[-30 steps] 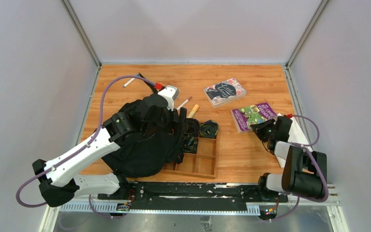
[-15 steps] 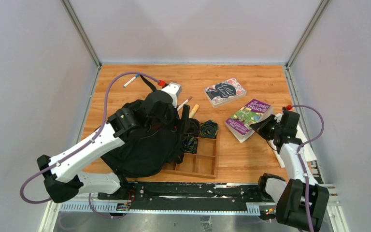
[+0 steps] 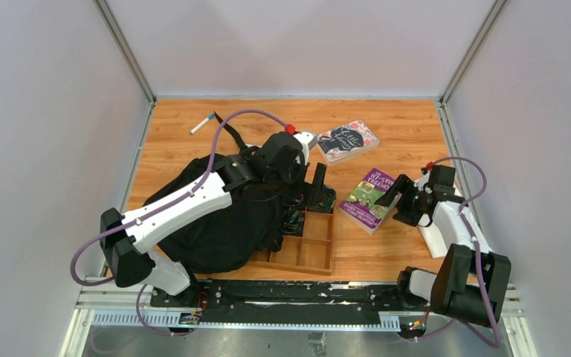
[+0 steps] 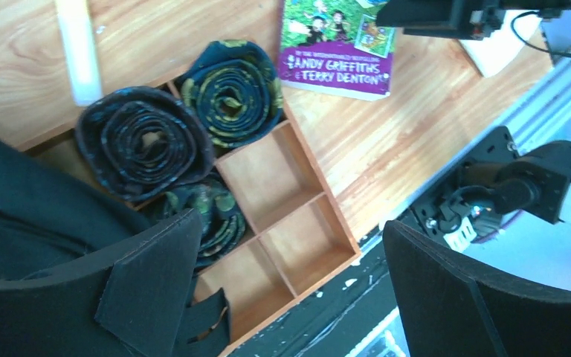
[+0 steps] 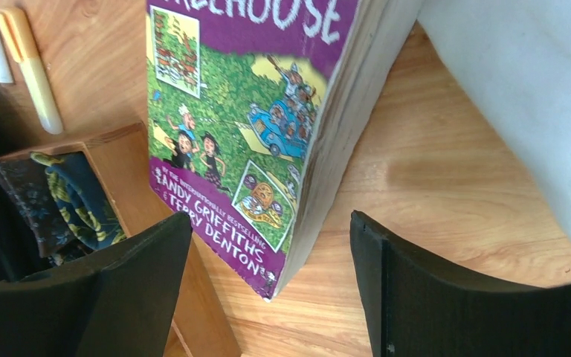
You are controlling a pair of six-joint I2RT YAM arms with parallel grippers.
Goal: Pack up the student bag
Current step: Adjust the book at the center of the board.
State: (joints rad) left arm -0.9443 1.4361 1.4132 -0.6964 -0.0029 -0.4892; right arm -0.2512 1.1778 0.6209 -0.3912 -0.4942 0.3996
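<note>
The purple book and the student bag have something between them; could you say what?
The wooden tray holding rolled ties, shown in the top and left wrist views.

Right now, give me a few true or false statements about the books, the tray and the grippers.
The purple paperback book lies on the wooden table, outside the black fabric backpack. True.
The left gripper is shut. False: it is open and empty.
Every compartment of the wooden tray is filled. False: several are bare.
The right gripper is open. True.
</note>
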